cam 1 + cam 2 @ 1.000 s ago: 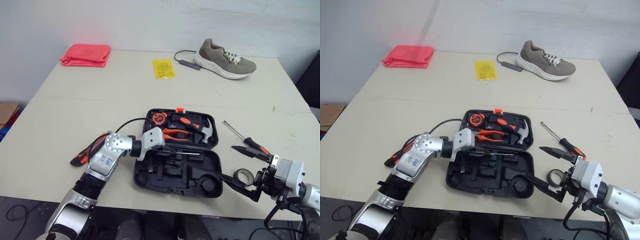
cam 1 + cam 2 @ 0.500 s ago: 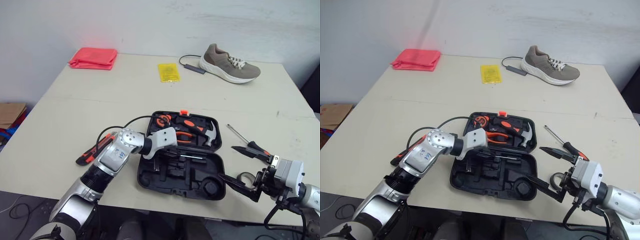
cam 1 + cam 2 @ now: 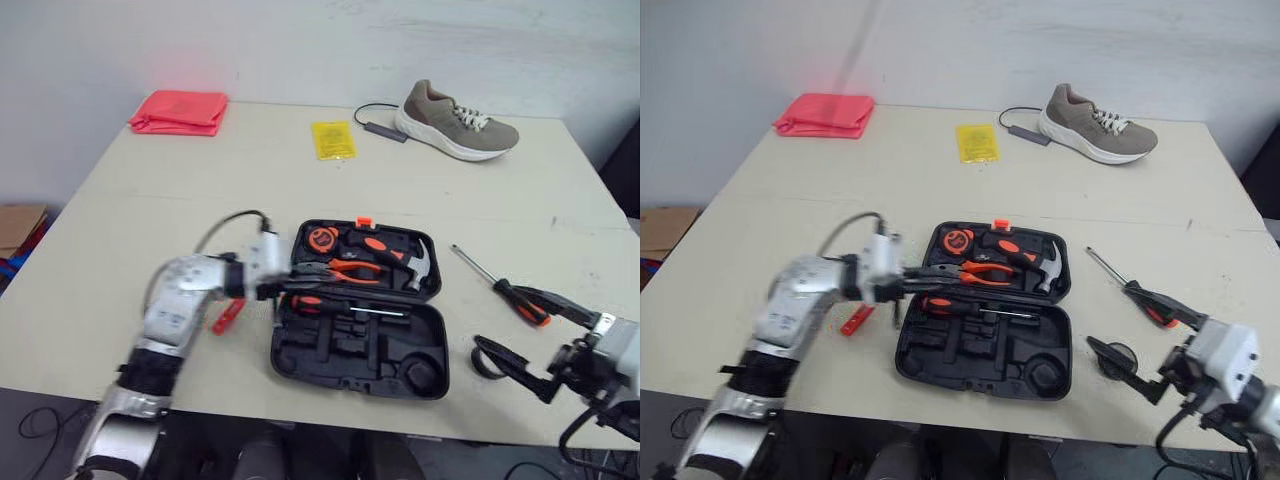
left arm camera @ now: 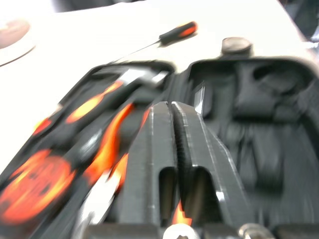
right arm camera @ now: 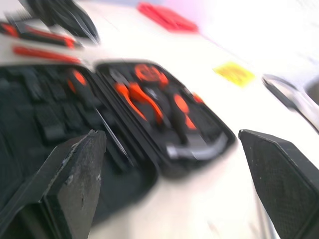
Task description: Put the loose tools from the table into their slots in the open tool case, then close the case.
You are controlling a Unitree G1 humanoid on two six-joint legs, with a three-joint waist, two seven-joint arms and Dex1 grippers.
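Observation:
The black tool case (image 3: 425,345) lies open at the table's middle. Its far half holds a tape measure (image 3: 320,238), orange pliers (image 3: 350,268) and a hammer (image 3: 415,262). A screwdriver with an orange-black handle (image 3: 310,302) lies along the near half beside the hinge. My left gripper (image 3: 322,284) is shut and points over the case's left edge; its fingers (image 4: 172,129) are pressed together. On the table right of the case lie a loose screwdriver (image 3: 480,270) and a tape roll (image 3: 487,357). My right gripper (image 3: 509,319) stands wide open over them. A red-handled tool (image 3: 228,315) lies left of the case, partly behind my left arm.
A beige shoe (image 3: 460,118) with a cable (image 3: 375,125) beside it, a yellow packet (image 3: 330,138) and a folded red cloth (image 3: 178,110) lie at the table's far side. The table's front edge (image 3: 300,405) runs just below the case. A cardboard box (image 3: 15,225) sits on the floor at left.
My left arm has pulled back to the left, uncovering the orange-black screwdriver handle in the case. My right gripper has drawn away to the right, still open. The camera has shifted.

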